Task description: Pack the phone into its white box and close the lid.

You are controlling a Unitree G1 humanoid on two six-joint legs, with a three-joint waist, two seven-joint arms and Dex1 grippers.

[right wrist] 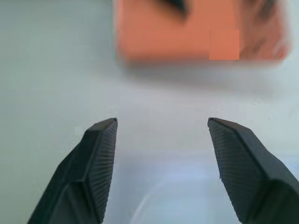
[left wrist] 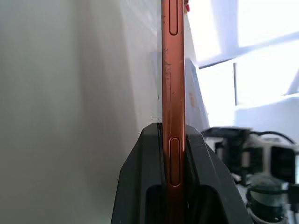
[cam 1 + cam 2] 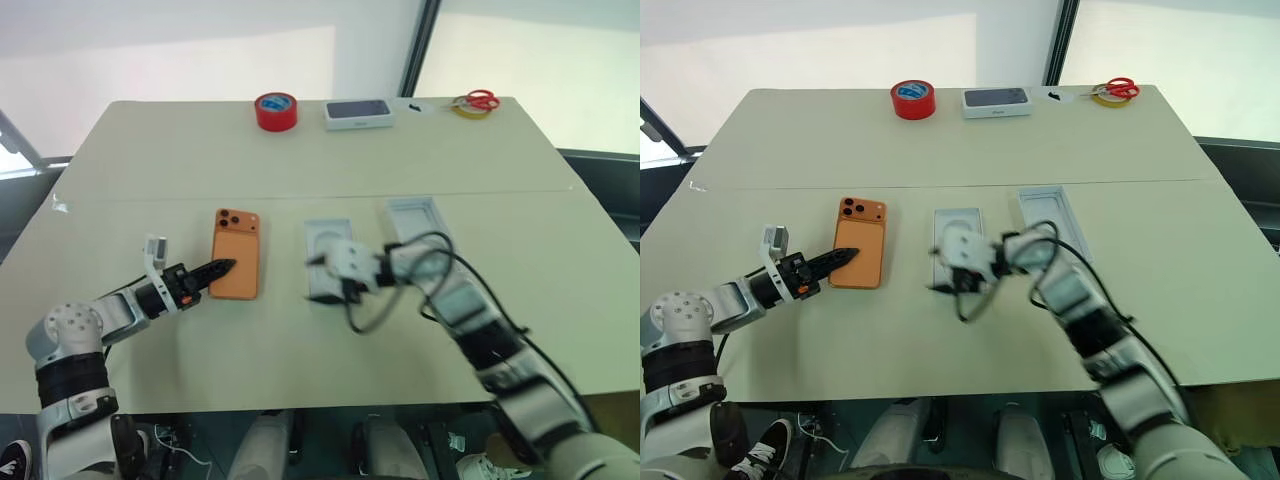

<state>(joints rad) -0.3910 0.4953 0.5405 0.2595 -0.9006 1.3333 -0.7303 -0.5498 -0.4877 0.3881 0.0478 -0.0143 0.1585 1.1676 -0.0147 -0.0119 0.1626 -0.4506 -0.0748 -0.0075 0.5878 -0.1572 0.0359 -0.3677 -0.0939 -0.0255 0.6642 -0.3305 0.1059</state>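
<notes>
Orange against the pale table [image 3: 300, 160], the phone [image 3: 238, 262] is held face down just above the tabletop, with the dark lens cluster at its far end, towards the robot's left of the table's middle. The left gripper [image 3: 222, 268] reaches in level from the left, and its two black fingers [image 2: 140, 186] are closed on the phone's near-left edge — the left wrist view shows the slim orange side rail with its buttons pinched between the pads. Just beside the phone, on its right, lies the white box [image 3: 328, 240] with its moulded insert, open side up; the right gripper [image 3: 312, 280] hovers over the box's near end, apart from the phone, its fingers [image 1: 93, 163] spread wide with nothing between them. From the right wrist view the phone shows as an orange blur beyond the parted tips, well clear of them. The lid [image 3: 418, 222] lies inside-up just right of the box, partly behind the right arm's cables. Along the table's far edge — well apart from all this — stand a red tape roll [image 3: 276, 110], a second white box with a dark phone picture on top [image 3: 357, 114], and red-handled scissors [image 3: 478, 100] lying on a yellow tape roll [image 3: 466, 109].
</notes>
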